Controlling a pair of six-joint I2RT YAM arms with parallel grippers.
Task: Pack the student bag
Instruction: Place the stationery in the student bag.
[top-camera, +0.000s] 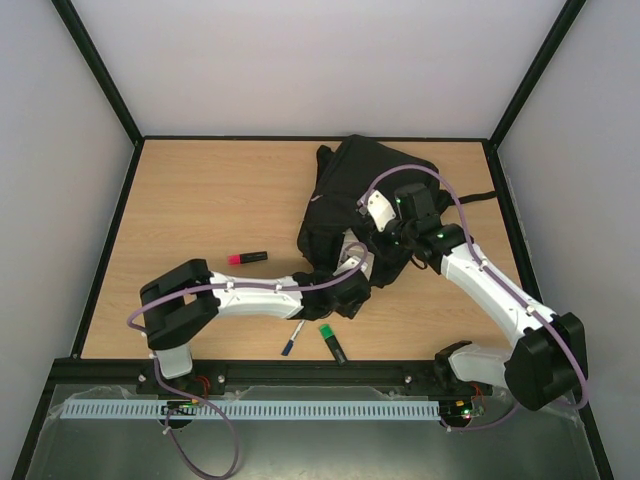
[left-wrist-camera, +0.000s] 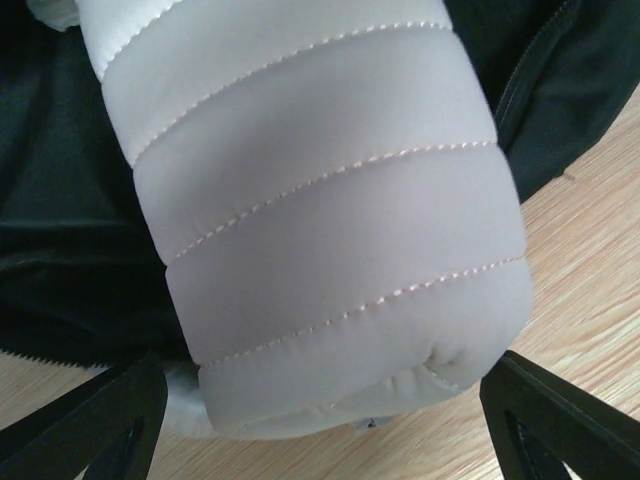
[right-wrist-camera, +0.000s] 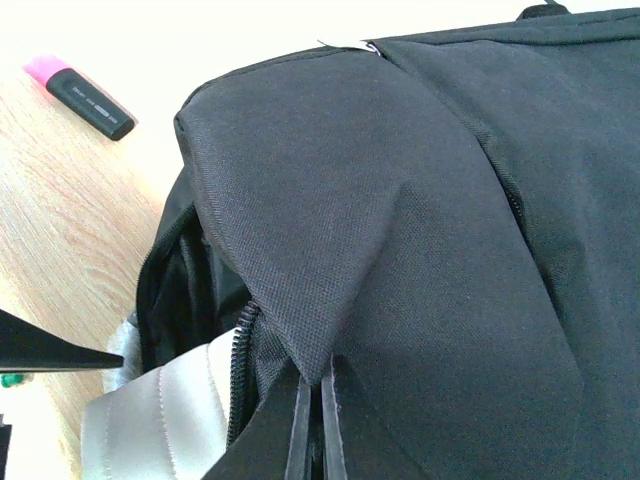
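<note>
The student bag (top-camera: 350, 190), a black backpack, lies at the table's back right. My right gripper (right-wrist-camera: 318, 400) is shut on a fold of its black fabric (right-wrist-camera: 330, 250) beside the zipper (right-wrist-camera: 240, 370), holding the mouth up. A pale quilted pouch (left-wrist-camera: 320, 220) lies with its far end inside the bag's mouth and its near end on the wood. My left gripper (left-wrist-camera: 325, 420) stands wide open, with a finger (left-wrist-camera: 90, 425) at each side of the pouch's near end. The pouch (right-wrist-camera: 160, 420) also shows under the lifted flap in the right wrist view.
A pink highlighter (top-camera: 248, 258) lies left of the bag. A blue pen (top-camera: 292, 338) and a green highlighter (top-camera: 333, 342) lie near the front edge, beneath the left arm's wrist. A black frame borders the table.
</note>
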